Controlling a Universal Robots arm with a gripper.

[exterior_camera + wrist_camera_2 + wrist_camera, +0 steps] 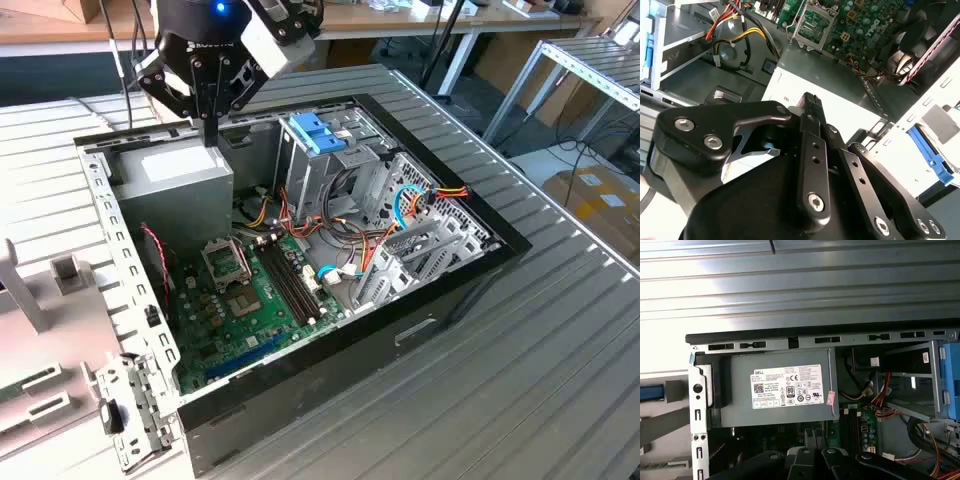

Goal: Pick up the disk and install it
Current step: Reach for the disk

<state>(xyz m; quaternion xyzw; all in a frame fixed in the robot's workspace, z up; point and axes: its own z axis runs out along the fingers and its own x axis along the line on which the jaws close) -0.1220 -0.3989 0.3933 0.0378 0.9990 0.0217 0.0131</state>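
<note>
My gripper [210,132] hangs over the grey power-supply box [180,172] at the back of the open computer case [470,270], toward the exterior view's left. Its fingers look pressed together with nothing between them; the second wrist view shows the gripper [810,102] tip-on over the box's top [840,85]. The disk is not clearly in view. A blue strip [935,157] lies on a pale fixture just outside the case's rear panel, also at the edge of the first wrist view [650,391]; I cannot tell whether it belongs to the disk.
The metal drive cage [345,165] with its light-blue latch [318,132] stands beside the power supply. The green motherboard [250,300] and coloured cables [400,215] fill the case floor. A pale fixture [50,340] sits on the ribbed table at the exterior view's left.
</note>
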